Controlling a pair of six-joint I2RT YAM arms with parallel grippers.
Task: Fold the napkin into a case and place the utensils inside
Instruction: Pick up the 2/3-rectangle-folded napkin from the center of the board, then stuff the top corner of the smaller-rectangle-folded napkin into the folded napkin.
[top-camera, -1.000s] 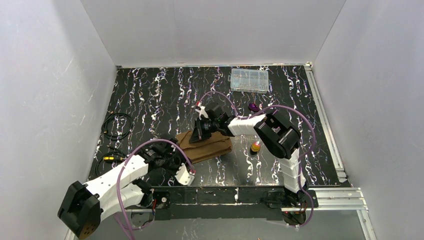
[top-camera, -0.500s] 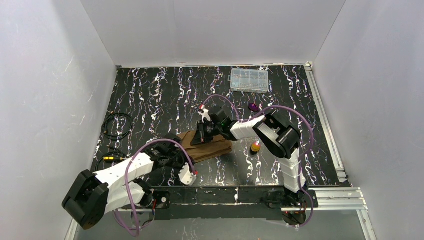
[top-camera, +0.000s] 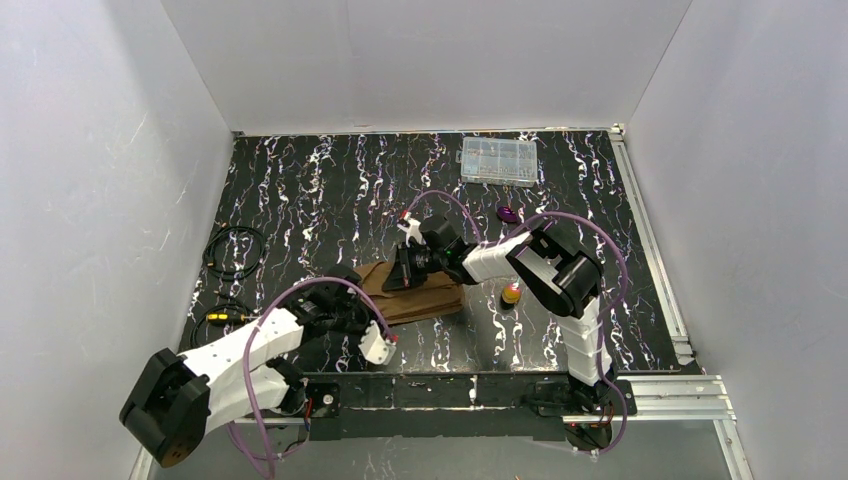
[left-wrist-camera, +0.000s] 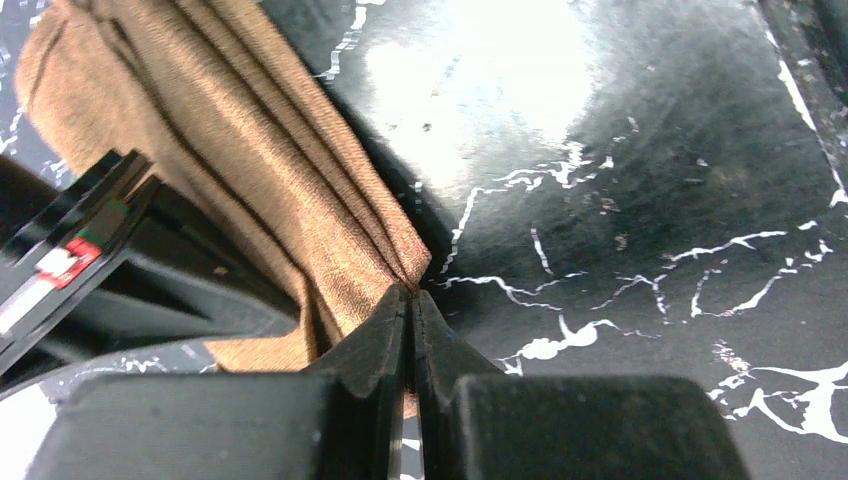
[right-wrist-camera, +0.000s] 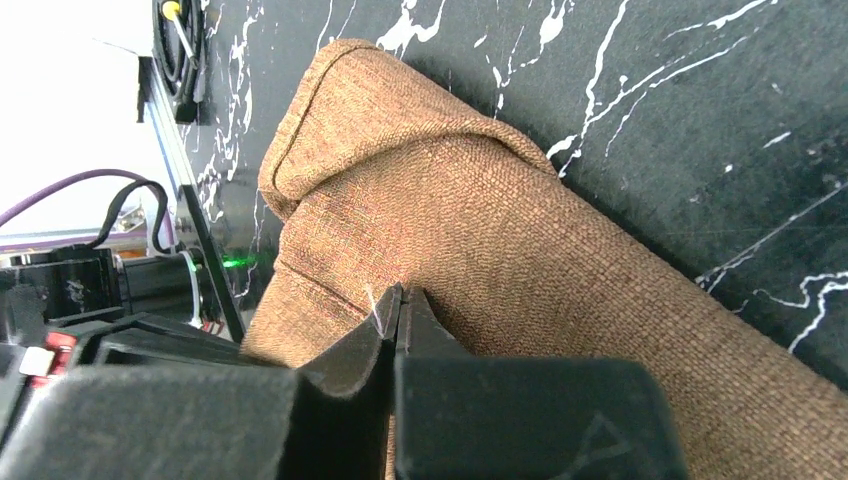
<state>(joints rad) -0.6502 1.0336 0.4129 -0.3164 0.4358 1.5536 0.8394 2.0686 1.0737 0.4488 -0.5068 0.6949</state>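
The brown napkin (top-camera: 432, 297) lies folded in layers near the table's front middle. My left gripper (top-camera: 356, 302) is at its near-left corner. In the left wrist view the left gripper (left-wrist-camera: 412, 296) is shut, with the corner of the napkin (left-wrist-camera: 250, 170) pinched between the tips. My right gripper (top-camera: 398, 277) is over the napkin's far-left part. In the right wrist view the right gripper (right-wrist-camera: 400, 296) is shut on a fold of the napkin (right-wrist-camera: 520, 230). The purple-headed utensil (top-camera: 508, 214) lies behind the napkin to the right. The gold-orange-headed utensil (top-camera: 511, 294) lies just right of the napkin.
A clear plastic compartment box (top-camera: 498, 161) sits at the back. Black cables (top-camera: 235, 250) lie coiled by the left wall, with a yellow-tipped plug (top-camera: 220, 316) nearer the front. An aluminium rail (top-camera: 650, 240) runs along the table's right edge.
My left gripper has closed from open onto the napkin's near-left corner. The right gripper has shifted slightly to the right, still shut on the cloth.
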